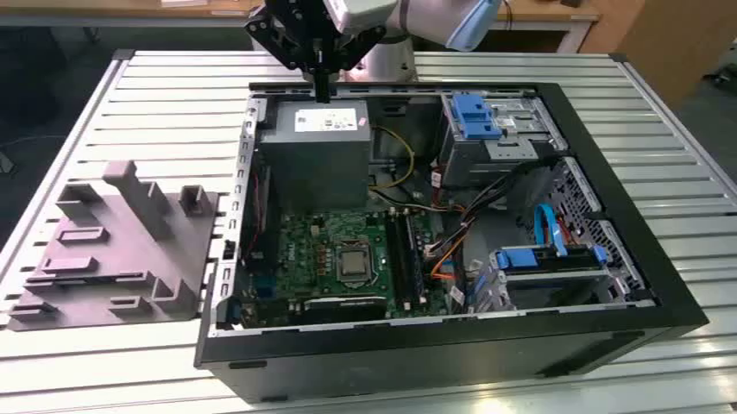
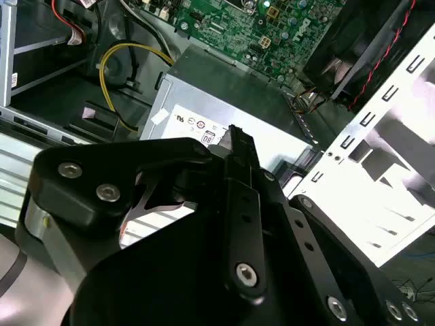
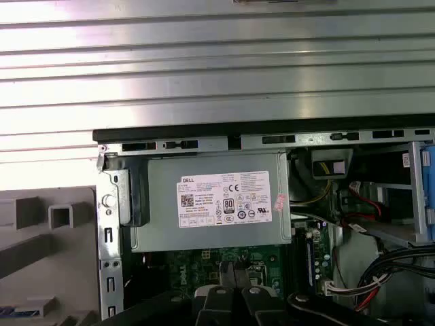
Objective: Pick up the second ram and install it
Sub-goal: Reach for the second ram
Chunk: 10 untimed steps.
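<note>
The arm comes in at the top of the exterior view and the gripper (image 1: 323, 79) points straight down over the far edge of the grey power supply (image 1: 313, 142) in the open computer case (image 1: 599, 328). Its fingers are pressed together with nothing between them. Nothing hangs below the fingertips.

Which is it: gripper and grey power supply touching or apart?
Cannot tell: the exterior view has the gripper overlapping the grey power supply, hiding any gap.
</note>
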### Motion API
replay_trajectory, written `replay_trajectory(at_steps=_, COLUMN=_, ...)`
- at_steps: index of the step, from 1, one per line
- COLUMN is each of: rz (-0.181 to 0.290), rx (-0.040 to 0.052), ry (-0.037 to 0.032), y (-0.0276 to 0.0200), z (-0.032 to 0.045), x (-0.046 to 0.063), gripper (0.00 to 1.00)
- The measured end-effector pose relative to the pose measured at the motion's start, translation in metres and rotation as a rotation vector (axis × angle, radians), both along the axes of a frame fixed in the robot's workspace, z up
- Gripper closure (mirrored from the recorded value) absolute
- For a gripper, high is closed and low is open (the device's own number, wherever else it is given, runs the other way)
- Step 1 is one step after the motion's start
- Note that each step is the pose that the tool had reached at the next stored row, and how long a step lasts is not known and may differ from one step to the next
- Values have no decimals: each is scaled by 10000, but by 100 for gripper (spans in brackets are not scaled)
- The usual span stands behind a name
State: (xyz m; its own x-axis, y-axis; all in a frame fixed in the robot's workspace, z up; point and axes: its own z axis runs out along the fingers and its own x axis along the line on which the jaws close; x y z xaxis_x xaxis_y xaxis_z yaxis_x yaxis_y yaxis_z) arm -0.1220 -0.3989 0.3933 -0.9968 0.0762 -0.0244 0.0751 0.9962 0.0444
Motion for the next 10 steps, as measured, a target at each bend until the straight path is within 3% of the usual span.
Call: replay_trajectory(at_steps=10, rz=0, rx=0, ry=0, y=0, z=0, x=0, gripper=90)
